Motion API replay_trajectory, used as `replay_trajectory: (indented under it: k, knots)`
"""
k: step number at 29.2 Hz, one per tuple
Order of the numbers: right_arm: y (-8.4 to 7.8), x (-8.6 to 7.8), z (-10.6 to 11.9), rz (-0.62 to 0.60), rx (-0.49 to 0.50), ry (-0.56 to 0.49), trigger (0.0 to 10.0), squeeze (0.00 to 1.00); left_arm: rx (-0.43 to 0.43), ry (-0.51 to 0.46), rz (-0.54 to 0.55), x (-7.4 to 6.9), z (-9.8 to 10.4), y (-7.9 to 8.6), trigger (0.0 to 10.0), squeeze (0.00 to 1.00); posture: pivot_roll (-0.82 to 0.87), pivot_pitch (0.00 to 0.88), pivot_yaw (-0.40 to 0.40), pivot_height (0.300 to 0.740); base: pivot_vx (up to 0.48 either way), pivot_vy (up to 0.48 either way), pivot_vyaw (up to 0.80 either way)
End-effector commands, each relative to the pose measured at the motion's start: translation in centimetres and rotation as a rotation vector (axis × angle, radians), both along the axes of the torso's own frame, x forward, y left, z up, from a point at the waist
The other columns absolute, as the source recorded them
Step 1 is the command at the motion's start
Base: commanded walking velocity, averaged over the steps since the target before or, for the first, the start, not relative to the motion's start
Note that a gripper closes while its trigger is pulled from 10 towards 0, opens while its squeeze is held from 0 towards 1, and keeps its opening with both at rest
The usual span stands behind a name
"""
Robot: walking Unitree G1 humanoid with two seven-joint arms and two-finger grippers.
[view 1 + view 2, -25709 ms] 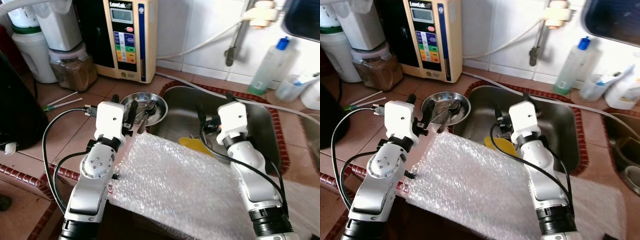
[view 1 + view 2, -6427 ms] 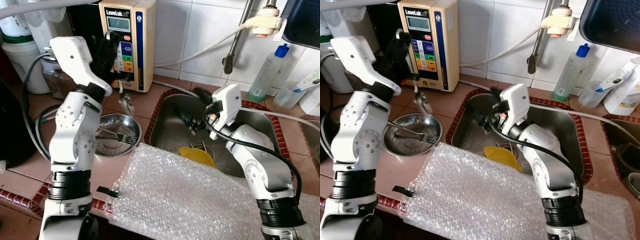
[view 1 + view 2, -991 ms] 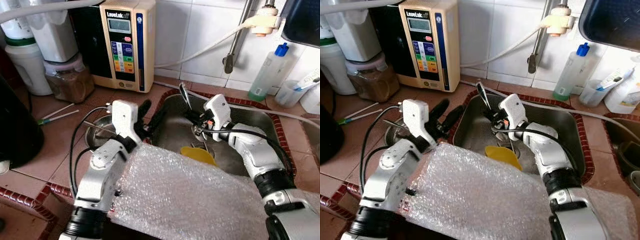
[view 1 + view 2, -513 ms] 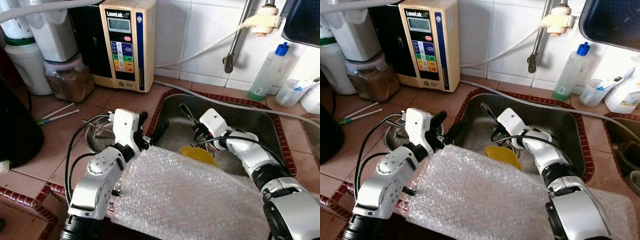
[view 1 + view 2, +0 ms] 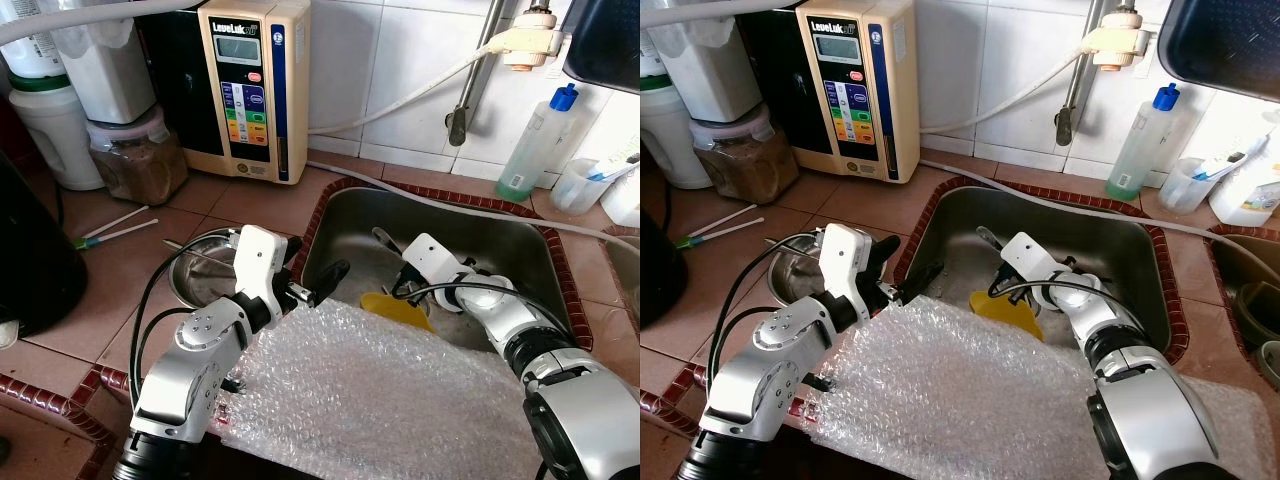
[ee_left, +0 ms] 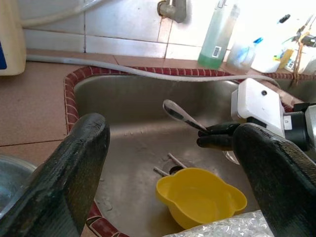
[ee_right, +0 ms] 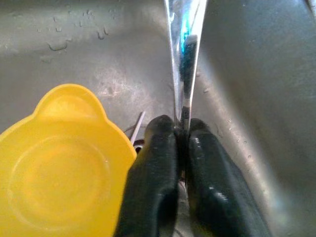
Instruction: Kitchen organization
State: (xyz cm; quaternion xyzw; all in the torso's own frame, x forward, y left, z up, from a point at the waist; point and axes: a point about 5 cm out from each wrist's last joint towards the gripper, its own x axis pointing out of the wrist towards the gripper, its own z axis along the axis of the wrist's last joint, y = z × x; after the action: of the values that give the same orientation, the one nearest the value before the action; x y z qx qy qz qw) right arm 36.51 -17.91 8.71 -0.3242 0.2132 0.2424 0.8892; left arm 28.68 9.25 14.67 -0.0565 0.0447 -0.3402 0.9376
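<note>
Two grippers are working over the steel sink (image 5: 520, 245). I am holding my right gripper (image 7: 181, 129) low inside the basin, its fingers pinched tight on the handle of a metal spoon (image 6: 178, 113), which is tilting up just beside the yellow bowl (image 6: 200, 198) near the drain. I am keeping my left gripper (image 6: 163, 163) at the sink's left rim, spread wide and gripping nothing, with a metal dish (image 5: 200, 275) behind it on the counter and bubble wrap (image 5: 370, 400) below.

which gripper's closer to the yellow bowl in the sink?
Right. The right gripper is down in the sink just above the yellow bowl, shut on a spoon. The left gripper hovers open over the sink's left rim, farther off.
</note>
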Motion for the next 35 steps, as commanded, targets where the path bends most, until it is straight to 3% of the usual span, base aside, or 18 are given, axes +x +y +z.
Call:
replay_trajectory:
  k: [1, 7, 13, 21, 22, 25, 27, 33, 34, 35]
  knots:
    - [-0.1, 0.2, 0.3, -0.011, -0.008, -0.007, 10.0, 1.0, 0.012, -0.008, -0.008, -0.1, 0.3, -0.3, 10.0, 1.0, 0.16, 0.0, -0.001, 0.74, 0.0, 0.0, 0.0]
    - [-0.4, 0.7, 1.2, -0.051, 0.037, -0.031, 10.0, 1.0, 0.021, -0.004, -0.014, 0.0, 0.3, -0.4, 10.0, 1.0, 0.17, 0.0, -0.005, 0.74, 0.0, 0.0, 0.0]
    - [-0.1, 0.5, 1.0, -0.013, 0.033, -0.013, 10.0, 1.0, 0.022, -0.008, -0.001, 0.0, 0.3, -0.3, 10.0, 1.0, 0.17, 0.0, -0.011, 0.74, 0.0, 0.0, 0.0]
    - [0.8, 1.5, 3.1, -0.036, 0.201, -0.125, 10.0, 1.0, 0.022, -0.022, 0.03, 0.3, 0.4, -0.3, 10.0, 1.0, 0.17, 0.0, -0.015, 0.74, 0.0, 0.0, 0.0]
    - [1.2, 1.9, 4.0, -0.025, 0.24, -0.185, 10.0, 1.0, 0.021, -0.043, 0.082, 0.7, 0.6, 0.0, 10.0, 1.0, 0.17, 0.0, -0.017, 0.74, 0.0, 0.0, 0.0]
    - [1.6, 2.0, 4.8, -0.017, 0.302, -0.224, 10.0, 1.0, 0.016, -0.056, 0.125, 1.2, 0.8, 0.4, 10.0, 1.0, 0.16, 0.0, -0.016, 0.74, 0.0, 0.0, 0.0]
    - [2.2, 2.0, 5.3, 0.01, 0.364, -0.26, 10.0, 1.0, 0.003, -0.08, 0.211, 2.1, 1.3, 1.1, 10.0, 1.0, 0.16, 0.0, -0.015, 0.74, 0.0, 0.0, 0.0]
    - [4.2, 1.1, 6.4, 0.115, 0.51, -0.357, 10.0, 1.0, 0.011, -0.124, 0.433, 4.1, 2.2, 3.0, 10.0, 1.0, 0.14, 0.0, -0.01, 0.74, 0.0, 0.0, 0.0]
    - [5.1, 0.4, 6.8, 0.168, 0.538, -0.381, 10.0, 1.0, 0.028, -0.109, 0.515, 4.8, 2.1, 3.7, 10.0, 1.0, 0.13, 0.0, -0.009, 0.74, 0.0, 0.0, 0.0]
    - [5.1, 0.4, 6.8, 0.168, 0.538, -0.381, 10.0, 1.0, 0.028, -0.109, 0.515, 4.8, 2.1, 3.7, 10.0, 1.0, 0.13, 0.0, -0.009, 0.74, 0.0, 0.0, 0.0]
